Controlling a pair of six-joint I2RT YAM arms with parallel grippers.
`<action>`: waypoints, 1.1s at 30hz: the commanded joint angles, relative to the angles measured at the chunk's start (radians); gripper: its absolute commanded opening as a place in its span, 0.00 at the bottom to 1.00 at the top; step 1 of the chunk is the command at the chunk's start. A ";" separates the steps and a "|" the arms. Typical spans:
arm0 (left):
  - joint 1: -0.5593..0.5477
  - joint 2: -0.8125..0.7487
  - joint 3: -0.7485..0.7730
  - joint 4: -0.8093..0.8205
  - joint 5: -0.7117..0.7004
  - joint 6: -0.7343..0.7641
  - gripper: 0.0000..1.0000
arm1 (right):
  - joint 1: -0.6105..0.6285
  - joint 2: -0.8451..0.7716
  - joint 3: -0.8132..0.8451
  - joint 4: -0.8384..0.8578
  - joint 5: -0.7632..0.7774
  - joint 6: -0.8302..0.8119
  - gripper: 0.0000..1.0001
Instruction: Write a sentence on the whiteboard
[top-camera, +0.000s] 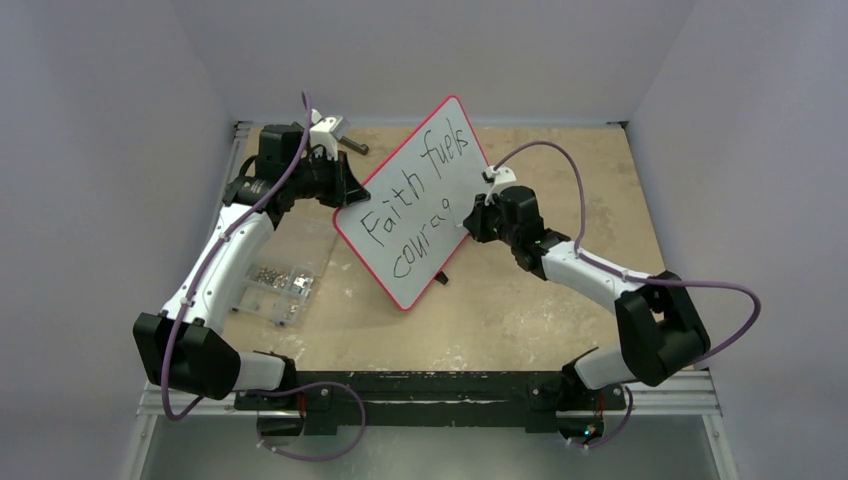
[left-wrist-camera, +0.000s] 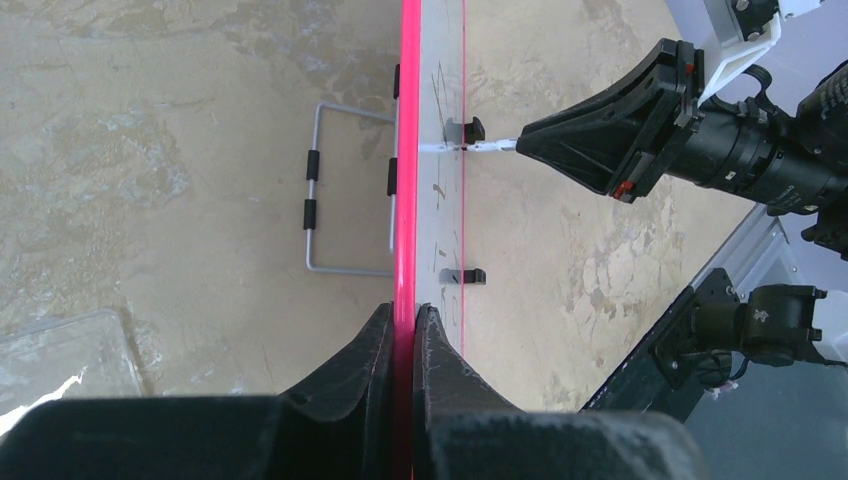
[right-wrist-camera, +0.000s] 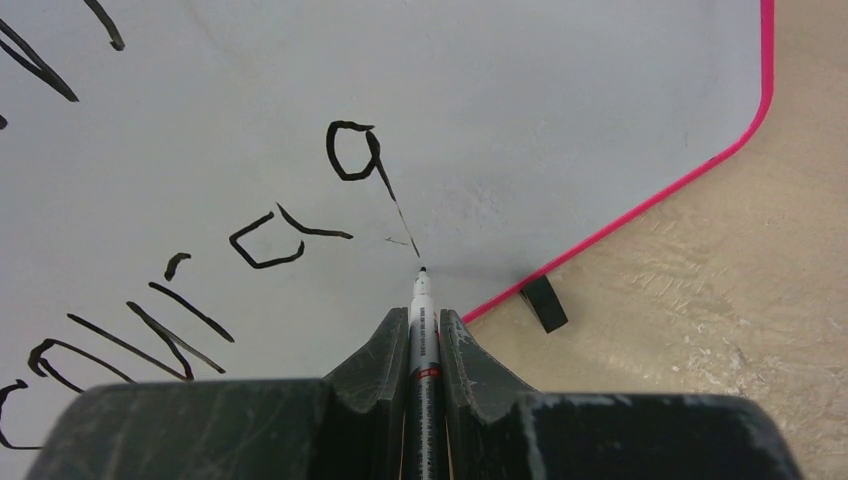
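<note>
Top external: the whiteboard (top-camera: 420, 280) runs diagonally, long axis near-left to far-right. Left jaws clamp its rim; right jaws clamp a marker (right-wrist-camera: 424, 335) touching the sentence (top-camera: 412, 205).

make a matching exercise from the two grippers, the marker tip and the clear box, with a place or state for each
1 left gripper
2 right gripper
3 marker tip
4 clear box

a on the table by the left arm
b shut on the marker
c at the end of the g's tail
d shut on the board's red rim

pairs: 1-d, 2-b, 3-c, 4-a
</note>
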 joint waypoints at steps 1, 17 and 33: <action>0.003 -0.037 0.004 0.035 -0.068 0.059 0.00 | 0.005 -0.041 -0.007 0.028 0.009 0.014 0.00; 0.003 -0.042 0.003 0.035 -0.068 0.059 0.00 | 0.006 -0.018 0.079 0.042 -0.076 0.055 0.00; 0.002 -0.044 0.001 0.035 -0.068 0.059 0.00 | 0.006 0.000 0.035 0.058 -0.077 0.059 0.00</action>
